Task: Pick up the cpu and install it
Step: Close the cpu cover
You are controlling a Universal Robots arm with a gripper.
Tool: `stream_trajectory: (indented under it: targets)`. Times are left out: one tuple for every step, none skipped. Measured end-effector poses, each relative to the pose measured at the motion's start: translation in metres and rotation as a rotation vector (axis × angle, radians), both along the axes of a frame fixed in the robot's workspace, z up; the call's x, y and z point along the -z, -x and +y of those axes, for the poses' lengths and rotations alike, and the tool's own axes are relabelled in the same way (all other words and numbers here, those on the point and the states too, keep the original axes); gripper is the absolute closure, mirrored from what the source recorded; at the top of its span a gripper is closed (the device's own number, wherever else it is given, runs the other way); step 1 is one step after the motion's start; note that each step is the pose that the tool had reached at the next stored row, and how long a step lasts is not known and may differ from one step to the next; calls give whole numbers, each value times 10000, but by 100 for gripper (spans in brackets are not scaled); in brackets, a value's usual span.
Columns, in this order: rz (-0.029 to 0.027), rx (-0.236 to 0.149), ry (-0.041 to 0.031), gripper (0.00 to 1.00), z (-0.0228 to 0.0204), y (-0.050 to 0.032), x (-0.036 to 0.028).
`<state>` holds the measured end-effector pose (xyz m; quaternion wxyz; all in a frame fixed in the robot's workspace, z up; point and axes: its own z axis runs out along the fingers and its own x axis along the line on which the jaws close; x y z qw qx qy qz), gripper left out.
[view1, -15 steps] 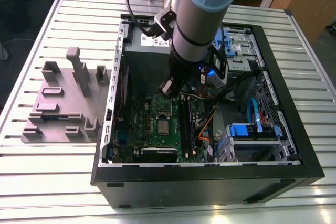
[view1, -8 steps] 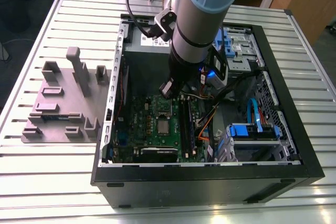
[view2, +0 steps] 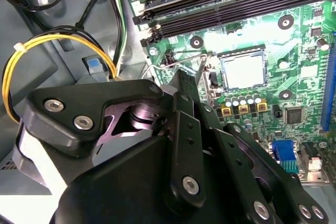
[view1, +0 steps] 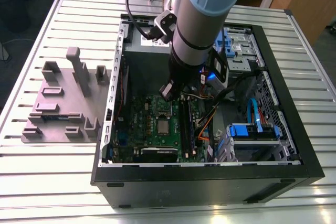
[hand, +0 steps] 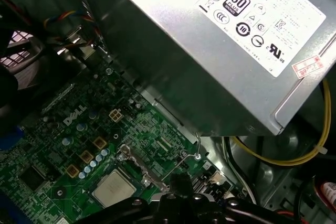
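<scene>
The cpu [view2: 242, 70], a small silvery square, lies flat inside the metal-framed socket on the green motherboard [view2: 304, 51]. It also shows in the first wrist view as the cpu [hand: 113, 188] and in the exterior view as the cpu [view1: 164, 126]. My gripper [view2: 181, 80] is shut with nothing in it. Its black tip sits just beside the socket, close to the thin wire lever [view2: 202, 61]. The same tip [hand: 181, 183] is by the lever's foot. In the exterior view my gripper [view1: 176, 94] hangs low over the board, just behind the socket.
The grey power supply [hand: 226, 40] looms right behind the arm. Black memory slots [view2: 236, 3], yellow cables [view2: 58, 40] and blue-trimmed drive cages [view1: 252, 132] crowd the open case [view1: 210, 174]. A grey fixture block [view1: 63, 103] stands on the slatted table at the exterior view's left.
</scene>
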<state>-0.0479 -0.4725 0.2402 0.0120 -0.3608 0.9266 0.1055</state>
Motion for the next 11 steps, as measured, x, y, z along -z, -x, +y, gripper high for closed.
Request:
stream_trajectory:
  targets:
    - [0, -1, 0, 90, -5, 0, 0]
    - [0, -2, 0, 90, -10, 0, 0]
    - [0, -2, -1, 90, -15, 0, 0]
    - [0, -2, 0, 90, -21, 0, 0]
    - [0, -3, 0, 90, -27, 0, 0]
    - [0, -4, 0, 90, -33, 0, 0]
    - [0, -5, 0, 90, -39, 0, 0]
    - [0, -5, 0, 90, -45, 0, 0]
    - [0, -5, 0, 90, -50, 0, 0]
    - [0, -5, 0, 90, -55, 0, 0]
    - [0, -6, 0, 90, -61, 0, 0]
